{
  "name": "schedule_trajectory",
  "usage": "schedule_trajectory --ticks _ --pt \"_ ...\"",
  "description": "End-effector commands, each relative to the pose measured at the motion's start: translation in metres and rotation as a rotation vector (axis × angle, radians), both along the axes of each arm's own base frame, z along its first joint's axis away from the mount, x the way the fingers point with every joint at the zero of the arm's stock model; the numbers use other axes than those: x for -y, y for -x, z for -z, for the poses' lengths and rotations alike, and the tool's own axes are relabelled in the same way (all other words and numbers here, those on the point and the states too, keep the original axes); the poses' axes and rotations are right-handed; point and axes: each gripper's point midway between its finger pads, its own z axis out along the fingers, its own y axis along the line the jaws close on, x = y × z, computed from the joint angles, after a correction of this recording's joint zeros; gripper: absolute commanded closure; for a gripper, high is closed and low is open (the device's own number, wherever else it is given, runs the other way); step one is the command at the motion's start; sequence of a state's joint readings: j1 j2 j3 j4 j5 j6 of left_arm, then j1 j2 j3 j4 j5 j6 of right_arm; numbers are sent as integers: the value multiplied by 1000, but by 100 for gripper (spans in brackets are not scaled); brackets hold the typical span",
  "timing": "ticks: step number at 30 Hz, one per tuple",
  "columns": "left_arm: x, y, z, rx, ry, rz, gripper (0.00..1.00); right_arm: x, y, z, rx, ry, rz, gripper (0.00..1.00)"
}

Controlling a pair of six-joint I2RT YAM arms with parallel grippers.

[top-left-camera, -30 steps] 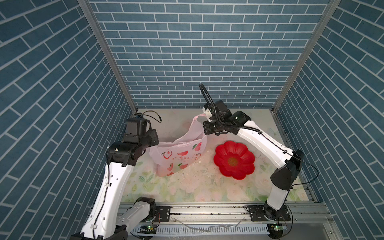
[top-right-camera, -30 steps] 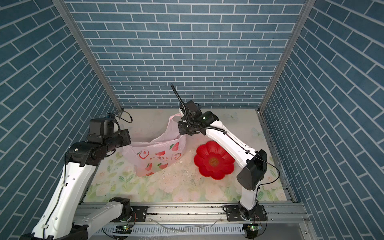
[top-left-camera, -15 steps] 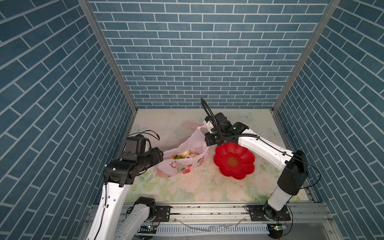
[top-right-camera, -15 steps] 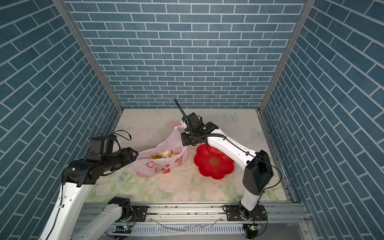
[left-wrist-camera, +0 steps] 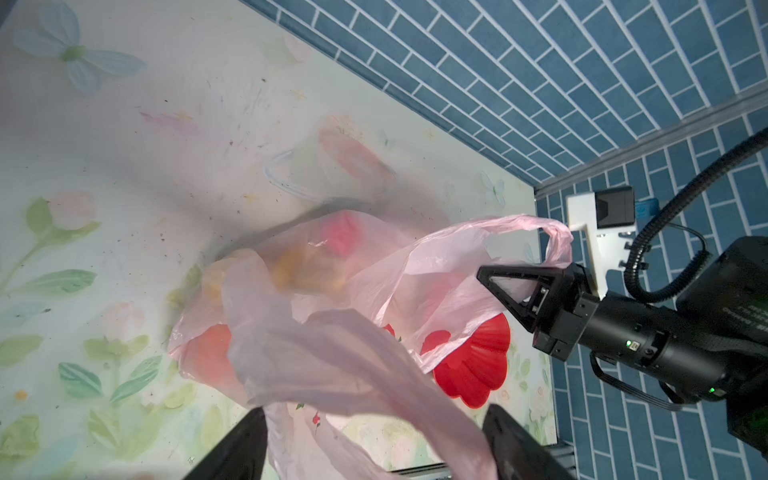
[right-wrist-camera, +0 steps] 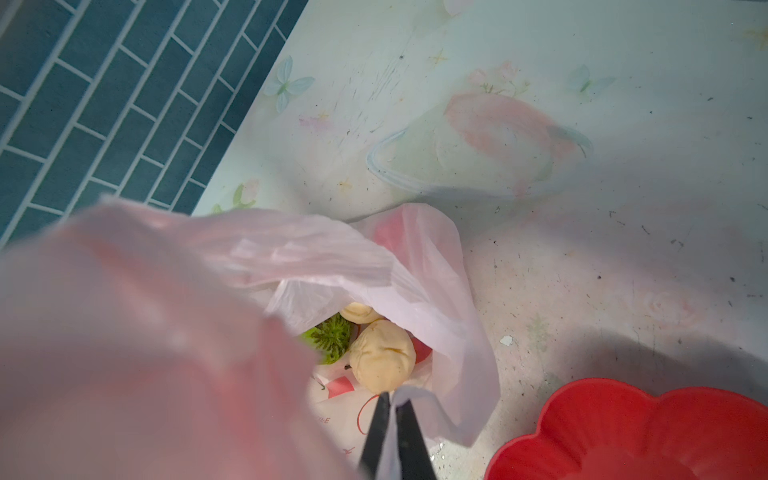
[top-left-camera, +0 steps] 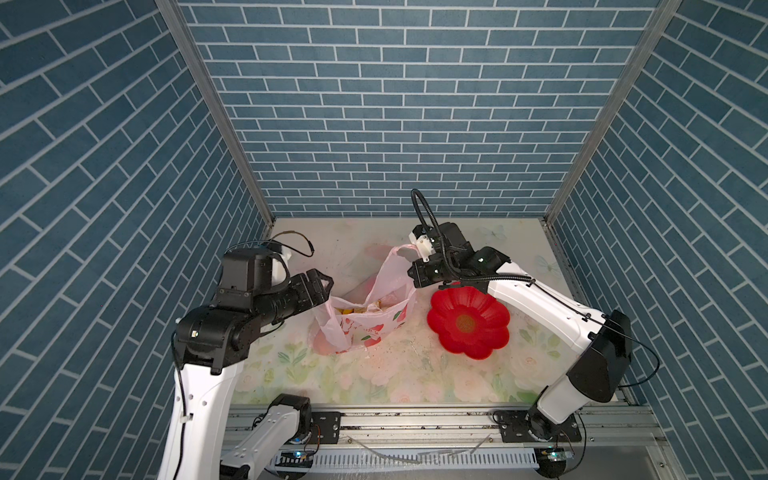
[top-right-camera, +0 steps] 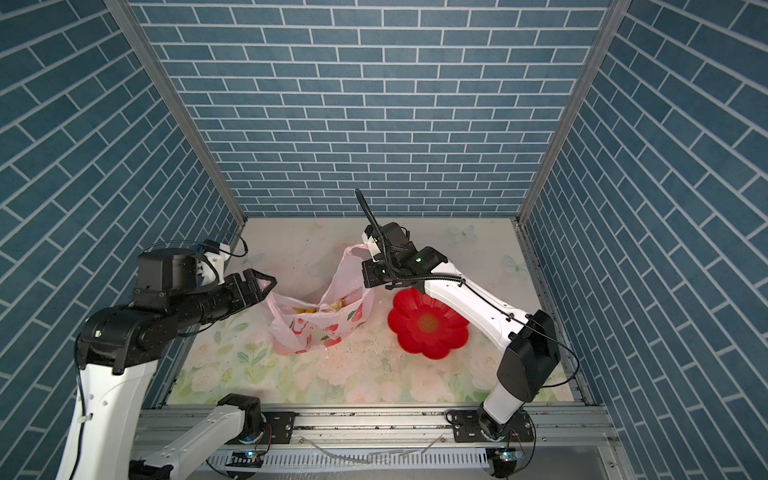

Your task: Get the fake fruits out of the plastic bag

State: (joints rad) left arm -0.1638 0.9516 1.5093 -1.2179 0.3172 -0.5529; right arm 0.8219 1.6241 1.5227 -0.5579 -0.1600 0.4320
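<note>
Left gripper: jaws spread wide, a loose handle of the thin translucent pink plastic bag draped between them.
Right gripper: pinched tight on the other handle.
Bag: sits on the floral table, beside the red flower-shaped plate.
Fruits: cream toy ball and green bumpy toy ball inside the bag.

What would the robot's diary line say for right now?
left gripper: open at bag edge | right gripper: shut on bag, holding it up | fruits: inside bag | plate: empty
</note>
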Motion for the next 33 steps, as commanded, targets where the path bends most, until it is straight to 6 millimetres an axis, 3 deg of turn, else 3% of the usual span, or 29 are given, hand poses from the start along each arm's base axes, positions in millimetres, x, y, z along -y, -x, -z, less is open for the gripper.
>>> schedule_trajectory --ticks 1,9,11,14,15,19,22,24,33 --pt "4 11 -12 7 -16 69 21 -4 1 -15 10 -71 14 100" --pt "9 -1 -108 323 21 88 18 -9 -1 -17 8 -91 16 100" --pt "13 -9 -120 352 39 97 18 -8 -1 -19 10 -94 18 100" --pt "32 -31 -126 361 140 148 27 -7 -1 -18 13 -96 22 100" --pt "41 -42 -124 354 186 169 35 -8 -1 -17 14 -97 24 100" --pt "86 -71 -82 253 224 246 63 -5 -3 -12 9 -92 40 100" --pt "128 -71 -45 165 179 343 73 -5 -3 -8 -1 -88 48 100" --pt "142 -68 -21 111 132 371 77 -4 -3 -7 -2 -90 51 100" --pt "136 -62 80 -53 -28 358 80 7 7 1 -14 -94 68 100"
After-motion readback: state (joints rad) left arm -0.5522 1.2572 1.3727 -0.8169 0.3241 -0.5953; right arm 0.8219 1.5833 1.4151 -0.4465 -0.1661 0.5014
